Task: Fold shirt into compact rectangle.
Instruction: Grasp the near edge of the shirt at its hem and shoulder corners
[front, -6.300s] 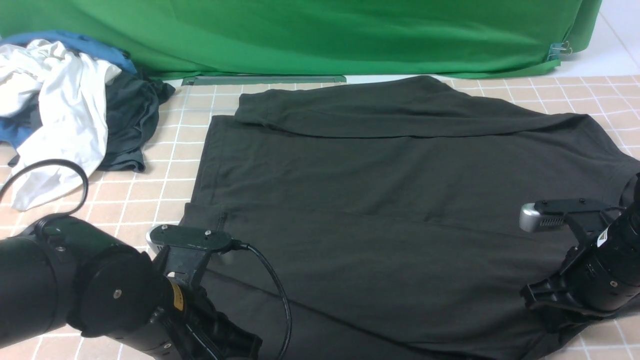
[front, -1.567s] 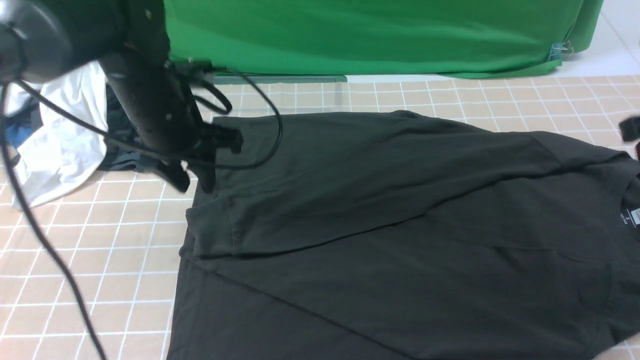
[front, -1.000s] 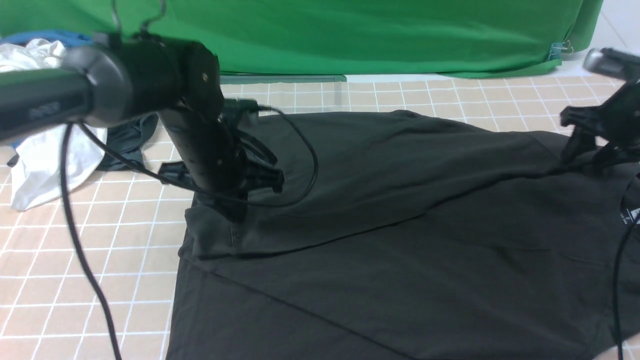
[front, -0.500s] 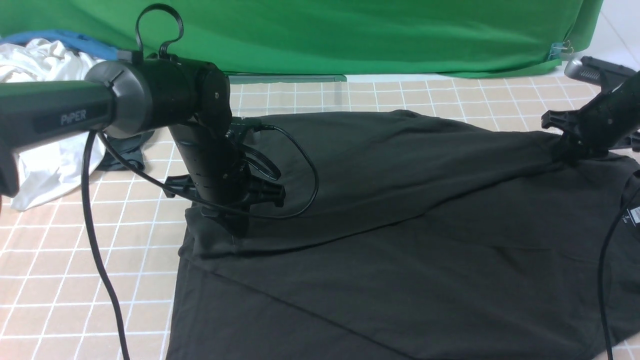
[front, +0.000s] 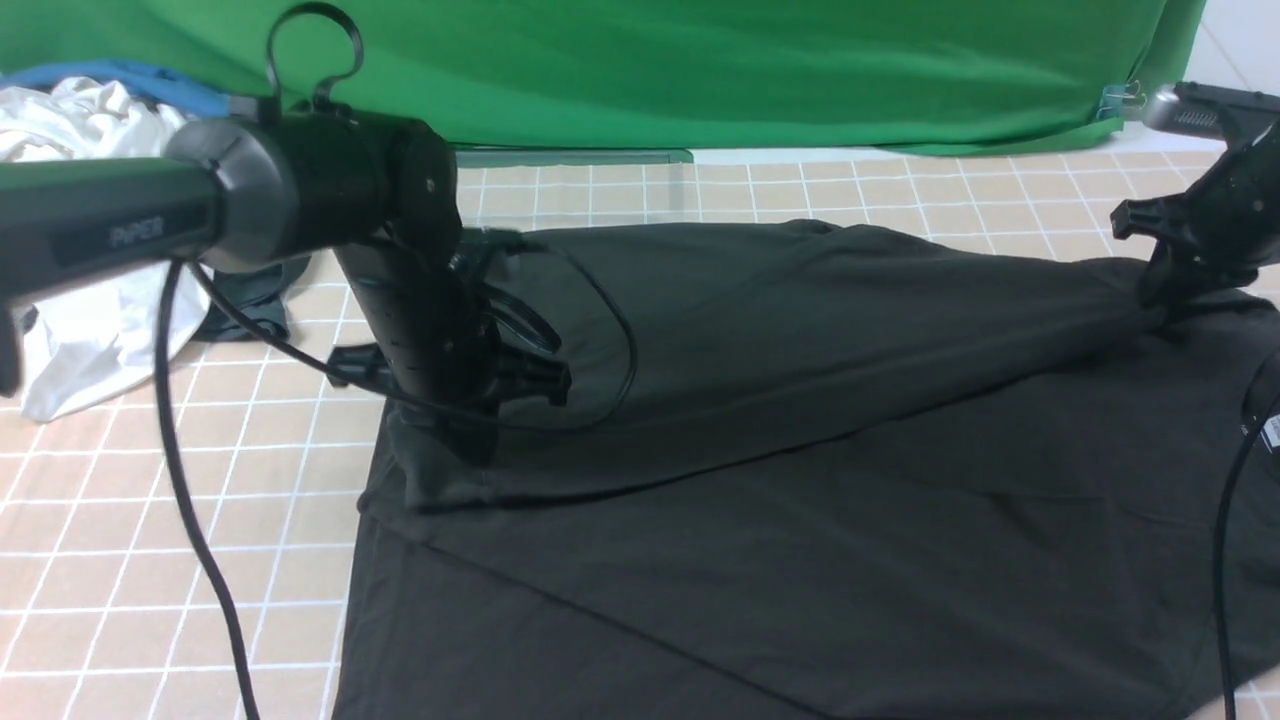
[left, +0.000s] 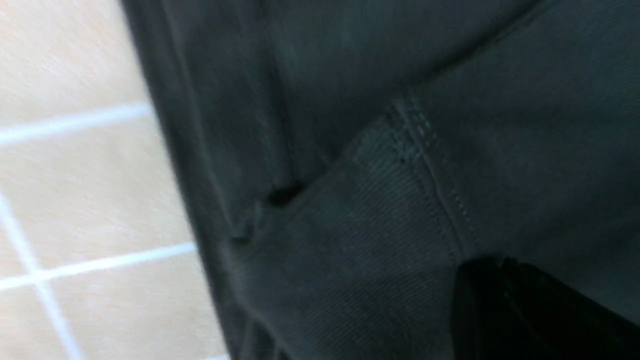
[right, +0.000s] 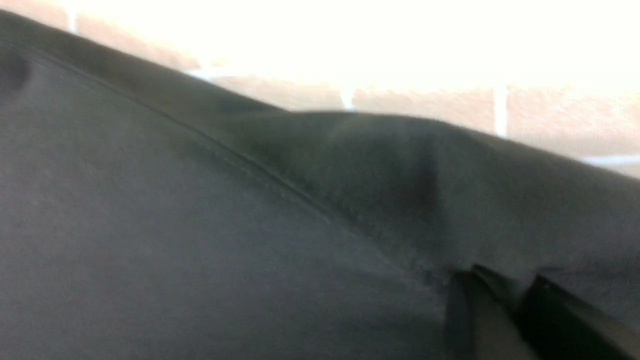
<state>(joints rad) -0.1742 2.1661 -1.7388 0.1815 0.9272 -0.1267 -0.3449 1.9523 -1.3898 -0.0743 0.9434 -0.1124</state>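
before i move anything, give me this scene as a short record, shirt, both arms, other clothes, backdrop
shirt: black, upper part folded over, not yet a compact rectangle
left fingers: shut on the shirt's folded layer
right fingers: pinching the folded layer near its far right part
other clothes: white garment and dark garment, far left, partly behind the left arm
backdrop: green cloth

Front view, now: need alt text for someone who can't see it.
Two robot arms work on a large black shirt spread over a tiled-pattern surface, its far part partly folded; the left tool and right tool are at the fold. White, blue and dark garments lie beyond the left arm.
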